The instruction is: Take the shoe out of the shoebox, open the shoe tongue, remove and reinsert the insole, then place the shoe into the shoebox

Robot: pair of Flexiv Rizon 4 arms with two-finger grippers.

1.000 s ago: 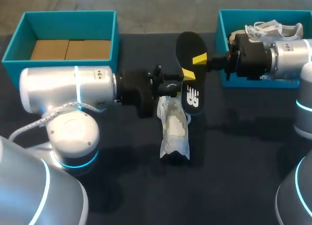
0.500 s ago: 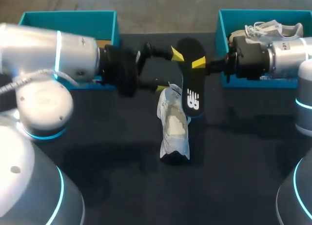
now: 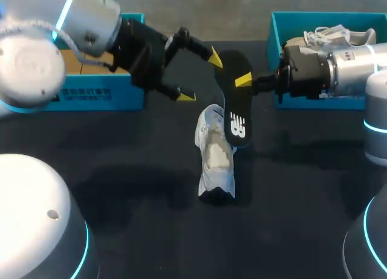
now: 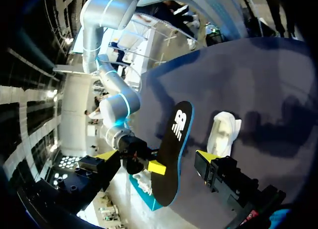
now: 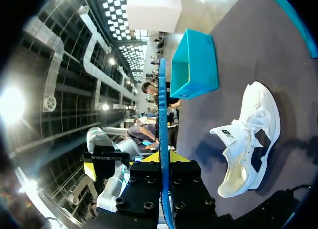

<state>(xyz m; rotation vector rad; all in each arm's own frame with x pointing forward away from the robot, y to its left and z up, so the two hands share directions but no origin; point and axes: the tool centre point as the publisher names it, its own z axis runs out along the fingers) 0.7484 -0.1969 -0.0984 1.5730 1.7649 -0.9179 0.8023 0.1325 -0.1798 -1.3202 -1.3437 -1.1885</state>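
A black insole [image 3: 233,91] hangs upright over the table, with my right gripper [image 3: 246,80] shut on its edge. In the right wrist view the insole [image 5: 162,105] shows edge-on between the right gripper's [image 5: 163,160] fingers. My left gripper [image 3: 199,77] stands wide open just left of the insole and is not touching it. In its own view the left gripper [image 4: 156,155] frames the insole [image 4: 175,144]. The white shoe [image 3: 214,158] lies on the dark table below the insole, also seen as the shoe [image 4: 223,133] and the shoe [image 5: 248,134].
A teal shoebox [image 3: 130,91] with a cardboard bottom stands at the back left, partly behind my left arm; the same box [image 5: 196,65] shows in the right wrist view. A second teal box [image 3: 275,55] at the back right holds another white shoe [image 3: 338,36].
My left gripper has opened wide and drawn back to the left, away from the insole. The right gripper and insole have come down slightly; the shoe has stayed put.
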